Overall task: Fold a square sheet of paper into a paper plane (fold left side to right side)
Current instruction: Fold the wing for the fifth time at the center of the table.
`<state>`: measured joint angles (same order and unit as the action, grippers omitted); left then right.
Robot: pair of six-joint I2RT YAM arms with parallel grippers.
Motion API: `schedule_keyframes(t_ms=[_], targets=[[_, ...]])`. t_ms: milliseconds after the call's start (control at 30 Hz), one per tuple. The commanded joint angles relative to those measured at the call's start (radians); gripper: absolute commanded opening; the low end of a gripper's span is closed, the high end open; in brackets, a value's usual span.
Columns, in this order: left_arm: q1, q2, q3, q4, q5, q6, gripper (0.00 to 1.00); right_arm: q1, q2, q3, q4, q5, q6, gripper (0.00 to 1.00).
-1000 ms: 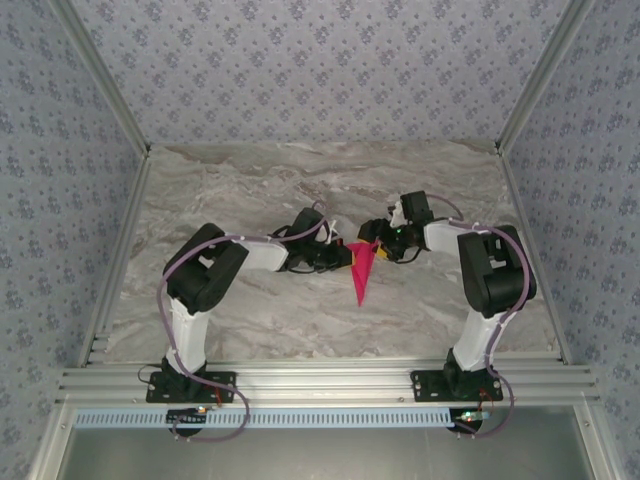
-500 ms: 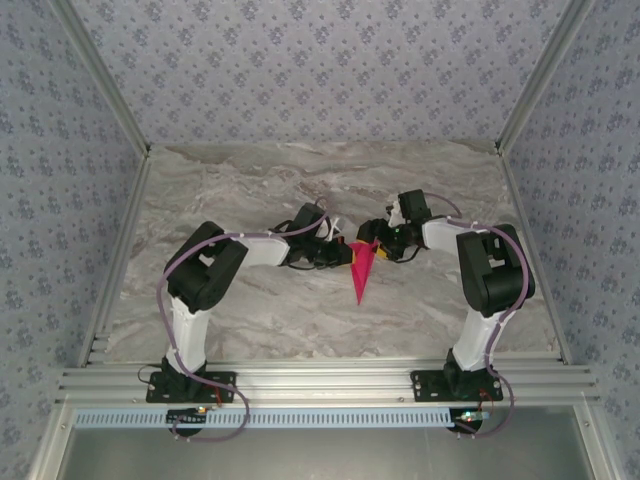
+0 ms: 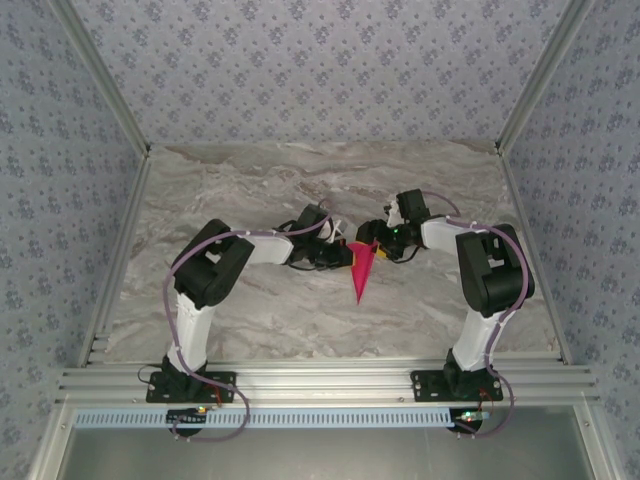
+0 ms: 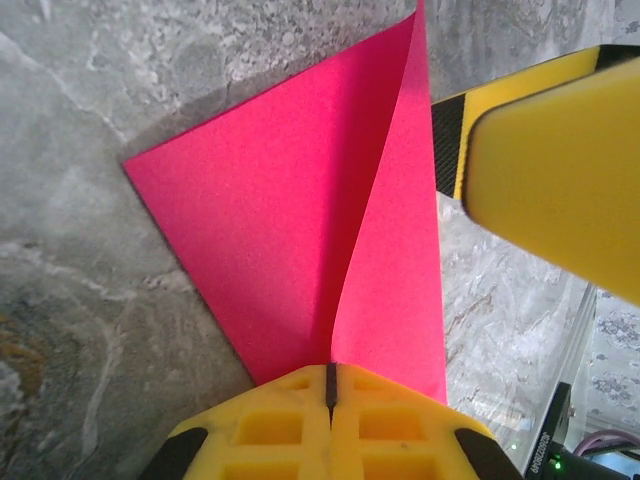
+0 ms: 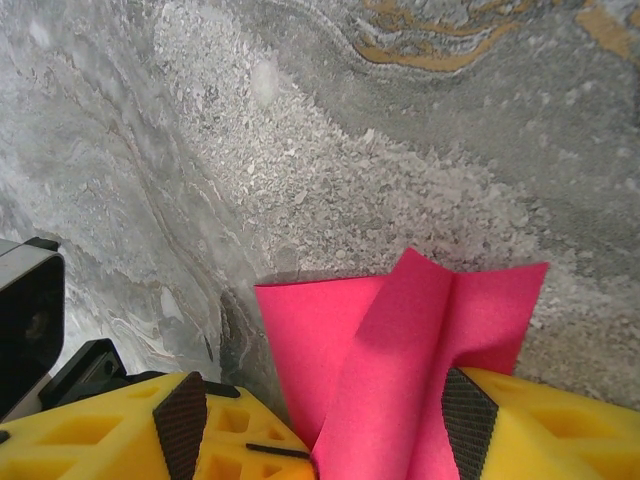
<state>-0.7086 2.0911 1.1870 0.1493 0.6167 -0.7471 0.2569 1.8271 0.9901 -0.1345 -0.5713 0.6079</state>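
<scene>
The marble table (image 3: 250,320) carries the whole setup, with patterned walls on three sides. The left arm (image 3: 205,275) and the right arm (image 3: 492,270) both reach inward and meet near the table's centre.

The paper plane (image 3: 362,270) lies between them on the marble. It is a narrow magenta-pink dart with its wide end at the grippers and its point toward the near edge. In the left wrist view the paper plane (image 4: 290,240) shows one flat triangular panel on the table and a second flap raised along a crease.

The left gripper (image 3: 340,256) sits at the left of the wide end. Its yellow fingers (image 4: 270,430) are pressed together, pinching the paper at the crease.

The right gripper (image 3: 380,247) sits at the right of the wide end, its fingers (image 5: 520,430) spread. The raised fold of paper (image 5: 400,340) stands between them.
</scene>
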Motion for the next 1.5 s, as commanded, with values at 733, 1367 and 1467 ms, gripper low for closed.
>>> schedule_keyframes(t_ms=[733, 1367, 1467], targets=[[0.013, -0.009, 0.011, -0.063, -0.038, 0.058, 0.00, 0.025, 0.051, 0.007, -0.083, 0.023, -0.033, 0.69], [0.013, -0.061, 0.004, -0.082, -0.042, 0.078, 0.00, 0.033, 0.064, 0.009, -0.078, 0.014, -0.033, 0.69], [0.014, -0.047, 0.011, -0.082, -0.041, 0.075, 0.00, 0.033, 0.065, 0.010, -0.077, 0.013, -0.033, 0.69]])
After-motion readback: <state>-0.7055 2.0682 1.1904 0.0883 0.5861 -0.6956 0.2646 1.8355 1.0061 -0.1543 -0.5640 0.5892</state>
